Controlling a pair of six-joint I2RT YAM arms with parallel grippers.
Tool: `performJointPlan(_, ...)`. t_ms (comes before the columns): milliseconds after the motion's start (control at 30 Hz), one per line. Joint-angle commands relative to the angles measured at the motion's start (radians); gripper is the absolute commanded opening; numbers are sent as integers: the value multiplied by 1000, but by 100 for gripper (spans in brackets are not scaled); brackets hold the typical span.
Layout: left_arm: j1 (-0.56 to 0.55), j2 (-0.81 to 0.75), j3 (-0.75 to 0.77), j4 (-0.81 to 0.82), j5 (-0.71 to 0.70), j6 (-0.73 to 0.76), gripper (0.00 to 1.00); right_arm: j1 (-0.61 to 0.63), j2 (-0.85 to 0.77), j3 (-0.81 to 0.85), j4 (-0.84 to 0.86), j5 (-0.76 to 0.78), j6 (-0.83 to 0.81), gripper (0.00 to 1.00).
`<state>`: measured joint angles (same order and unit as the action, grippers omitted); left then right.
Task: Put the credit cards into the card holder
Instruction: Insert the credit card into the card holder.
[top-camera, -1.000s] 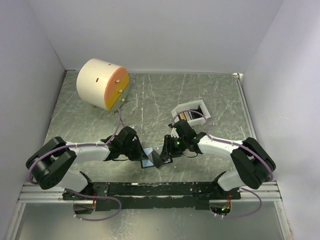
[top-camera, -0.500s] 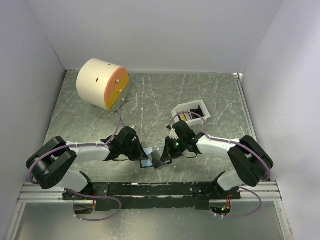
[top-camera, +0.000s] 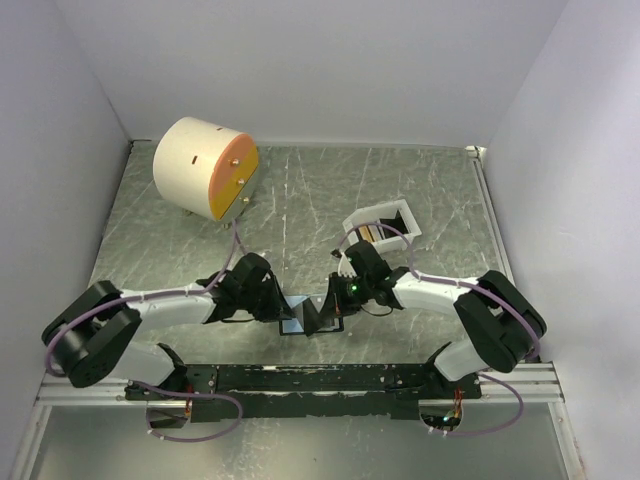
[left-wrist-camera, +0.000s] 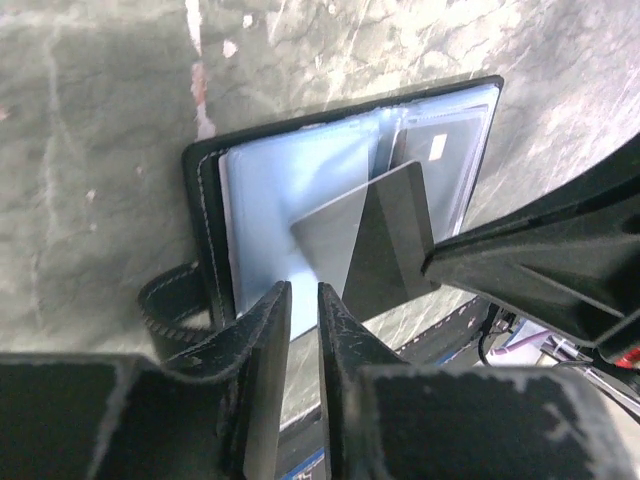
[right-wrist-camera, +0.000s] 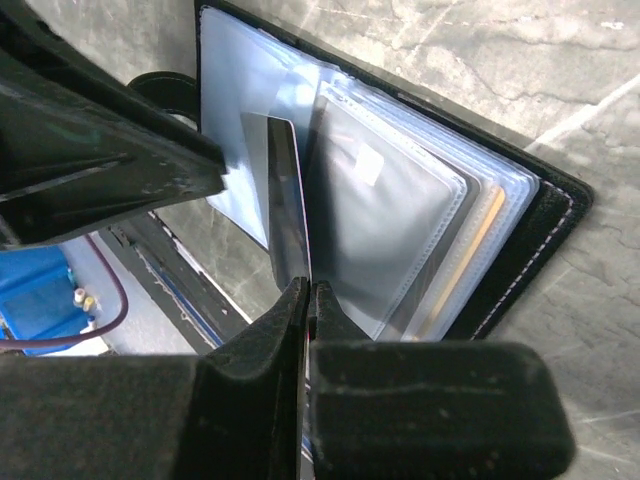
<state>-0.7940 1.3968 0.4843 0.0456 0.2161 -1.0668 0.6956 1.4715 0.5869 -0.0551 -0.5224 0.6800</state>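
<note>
The black card holder (top-camera: 297, 320) lies open on the table between my two grippers, its clear sleeves (left-wrist-camera: 270, 190) facing up. My right gripper (right-wrist-camera: 309, 290) is shut on a dark credit card (right-wrist-camera: 283, 210), which stands on edge over the sleeves (right-wrist-camera: 390, 220). The same card (left-wrist-camera: 375, 240) leans across the sleeves in the left wrist view. An orange-tan card edge (right-wrist-camera: 472, 262) shows inside a sleeve. My left gripper (left-wrist-camera: 303, 295) hovers at the holder's near edge, jaws a narrow gap apart with nothing between them.
A white open-topped tray (top-camera: 357, 221) holding more cards stands behind the right gripper (top-camera: 330, 303). The big cream cylinder with an orange face (top-camera: 205, 168) sits at the back left. The black mounting rail (top-camera: 320, 378) runs along the near edge.
My right gripper has closed onto the card. The left jaws have parted slightly from shut, and the left arm's elbow has shifted outward to the left.
</note>
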Motion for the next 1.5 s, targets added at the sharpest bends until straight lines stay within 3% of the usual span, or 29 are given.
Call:
performJointPlan(0,-2,-111,17,-158,-75,4,30,1,-31,-43,57,49,27,0)
performJointPlan(233,-2,-204,-1,-296,-163,2,34,2,-35,-90,132,82,81,0)
performJointPlan(667,-3,-171,-102,-175,-89,-20,20,1,-65,-132,192,149,146,0)
performJointPlan(1467,-5,-172,-150,-51,-3,-63,19,66,-85,-187,284,222,258,1)
